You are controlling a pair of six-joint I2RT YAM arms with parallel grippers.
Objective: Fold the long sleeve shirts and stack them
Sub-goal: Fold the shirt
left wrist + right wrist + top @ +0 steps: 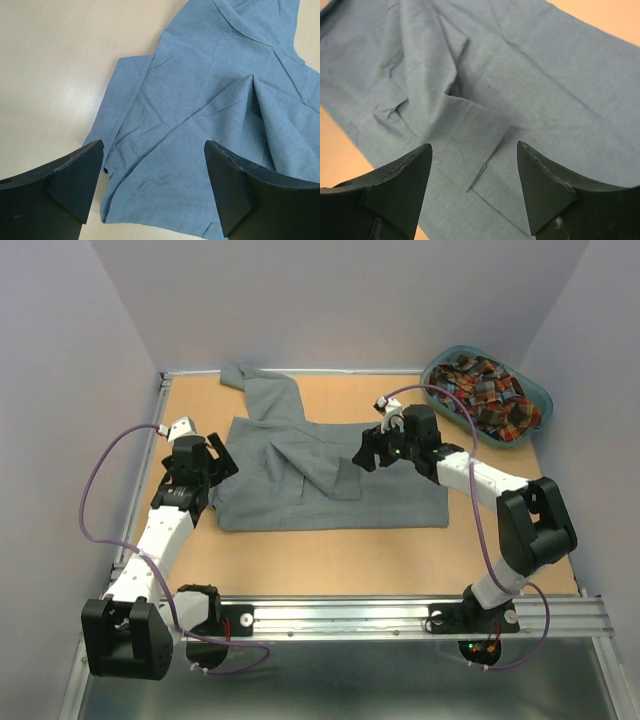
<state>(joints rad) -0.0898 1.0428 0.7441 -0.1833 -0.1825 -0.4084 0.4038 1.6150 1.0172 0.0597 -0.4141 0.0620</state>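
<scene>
teal oval plastic basket (545, 400) at 1 o'clock, far corner | tan wooden tabletop (330, 560) | aluminium rail (350, 615) at 6 o'clock, near edge

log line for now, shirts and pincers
grey shirt: flat, partly folded | plaid shirt: in basket | left pincer: open, empty | right pincer: open, empty

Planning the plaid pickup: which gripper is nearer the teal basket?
Right. The right gripper hangs over the grey shirt, short of the basket in the far right corner. The left gripper is at the shirt's opposite edge, farther away.
</scene>
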